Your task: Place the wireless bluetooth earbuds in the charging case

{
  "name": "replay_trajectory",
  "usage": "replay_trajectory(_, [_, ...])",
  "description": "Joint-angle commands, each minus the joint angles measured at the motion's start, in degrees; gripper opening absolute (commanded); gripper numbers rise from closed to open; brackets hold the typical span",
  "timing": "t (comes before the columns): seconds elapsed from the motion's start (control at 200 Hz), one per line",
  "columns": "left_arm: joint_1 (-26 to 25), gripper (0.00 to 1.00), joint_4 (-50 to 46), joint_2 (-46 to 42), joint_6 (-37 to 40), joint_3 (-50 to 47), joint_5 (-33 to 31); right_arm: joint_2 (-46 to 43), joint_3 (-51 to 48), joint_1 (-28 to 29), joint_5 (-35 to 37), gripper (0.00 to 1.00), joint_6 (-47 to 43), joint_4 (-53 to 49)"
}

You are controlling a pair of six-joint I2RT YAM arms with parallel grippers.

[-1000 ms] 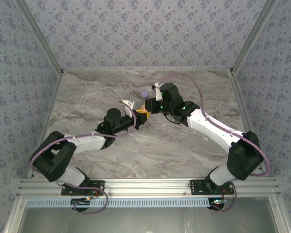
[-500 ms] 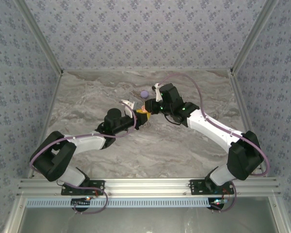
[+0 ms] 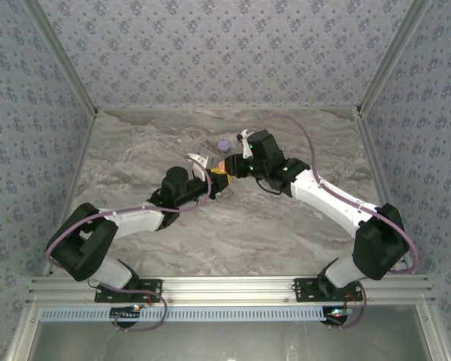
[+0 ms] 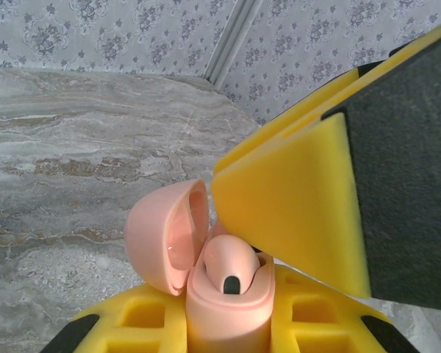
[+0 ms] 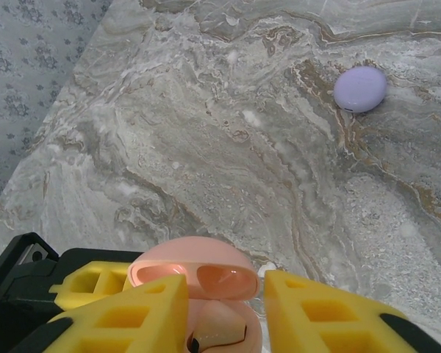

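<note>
The salmon-pink charging case (image 4: 228, 320) stands upright with my left gripper (image 4: 228, 334) shut on its body. Its lid (image 4: 162, 235) is hinged open to the left. One pale pink earbud (image 4: 229, 263) sits in the case's well, its dark tip facing the camera. Directly above the case hangs my right gripper (image 5: 224, 312), open. Its yellow fingers (image 5: 331, 316) straddle the earbud (image 5: 219, 329) with a gap on the right side. Both grippers meet over mid-table: the left gripper (image 3: 213, 179) and the right gripper (image 3: 228, 167).
A closed lavender case (image 5: 360, 89) lies on the marble table (image 5: 228, 132) beyond the grippers, also seen from above as the lavender case (image 3: 224, 144). Patterned walls enclose the table on three sides.
My right gripper's fingers have spread apart over the case, and the pink earbud now rests in the well. The left arm has held still.
</note>
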Motion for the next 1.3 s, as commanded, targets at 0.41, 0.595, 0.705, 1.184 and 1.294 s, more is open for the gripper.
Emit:
replay_trajectory(0.41, [-0.2, 0.11, -4.7, -6.7, 12.4, 0.8, 1.7, -6.1, 3.0, -5.5, -3.5, 0.43, -2.7, -7.9])
replay_trajectory(0.595, [0.8, 0.11, -4.2, -8.0, 14.5, 1.7, 8.3, -5.7, 2.5, -11.4, -13.5, 0.42, -6.6, -9.8])
replay_trajectory(0.705, [1.8, 0.11, -4.3, -8.3, 14.4, 2.7, 12.6, -4.8, 1.8, -14.5, -20.5, 0.38, -8.1, -10.0])
replay_trajectory(1.184, [2.7, 0.12, -4.0, -8.6, 13.7, 6.5, 22.4, -0.4, 2.6, -16.6, -35.0, 0.22, -10.4, -8.9])
replay_trajectory(1.294, [2.7, 0.12, -3.8, -8.4, 13.2, 6.8, 23.4, -0.2, 2.0, -16.4, -37.1, 0.21, -9.5, -6.7])
